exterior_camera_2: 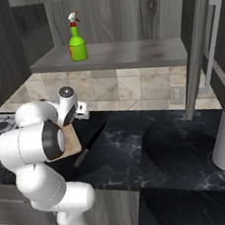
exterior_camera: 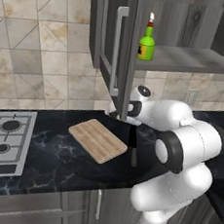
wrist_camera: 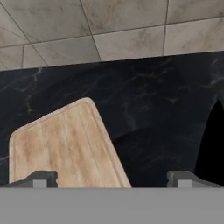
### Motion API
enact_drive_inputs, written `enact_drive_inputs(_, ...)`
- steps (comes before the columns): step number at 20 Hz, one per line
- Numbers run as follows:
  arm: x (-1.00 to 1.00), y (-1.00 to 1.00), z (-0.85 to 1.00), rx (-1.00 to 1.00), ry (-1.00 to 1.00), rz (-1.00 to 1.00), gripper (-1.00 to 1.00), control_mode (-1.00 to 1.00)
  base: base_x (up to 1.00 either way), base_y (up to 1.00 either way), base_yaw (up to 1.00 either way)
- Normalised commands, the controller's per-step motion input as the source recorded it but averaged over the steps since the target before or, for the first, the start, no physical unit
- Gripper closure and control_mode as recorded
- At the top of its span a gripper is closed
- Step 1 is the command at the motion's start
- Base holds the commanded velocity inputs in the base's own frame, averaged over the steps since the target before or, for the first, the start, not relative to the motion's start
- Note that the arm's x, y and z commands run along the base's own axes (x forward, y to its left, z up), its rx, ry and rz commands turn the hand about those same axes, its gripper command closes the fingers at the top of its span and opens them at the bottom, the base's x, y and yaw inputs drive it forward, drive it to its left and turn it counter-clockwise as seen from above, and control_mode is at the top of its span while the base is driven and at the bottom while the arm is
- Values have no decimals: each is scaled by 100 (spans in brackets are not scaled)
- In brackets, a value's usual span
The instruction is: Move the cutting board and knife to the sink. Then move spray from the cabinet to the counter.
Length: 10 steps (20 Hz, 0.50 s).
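Hovering above the long black marble-look counter (exterior_camera: 55, 162), the white arm's two-finger gripper (wrist_camera: 111, 178) has its dark fingertips spread wide apart, with nothing between them. The flat light-brown wooden cutting board (exterior_camera: 98, 140) lies on the counter between the silver gas hob (exterior_camera: 6, 139) and the black-bladed, grey-handled knife (exterior_camera: 133, 148), which rests just beside the board's right end. In the hand view part of the board sits behind the left fingertip. The board looks stiff, light and thin, lying flush, so I would guess a pinch across a short edge or corner works best. The small bright-green spray bottle (exterior_camera_2: 77, 43) stands upright on the shelf of the open dark-grey wall cabinet (exterior_camera_2: 113, 55).
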Motion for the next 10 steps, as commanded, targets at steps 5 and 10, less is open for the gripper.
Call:
enact_drive_inputs(5,38,14,-32,0,0,0,-100,-100,0,0,0)
enact_drive_inputs(10,34,10,-41,1,0,0,-100,-100,0,0,0)
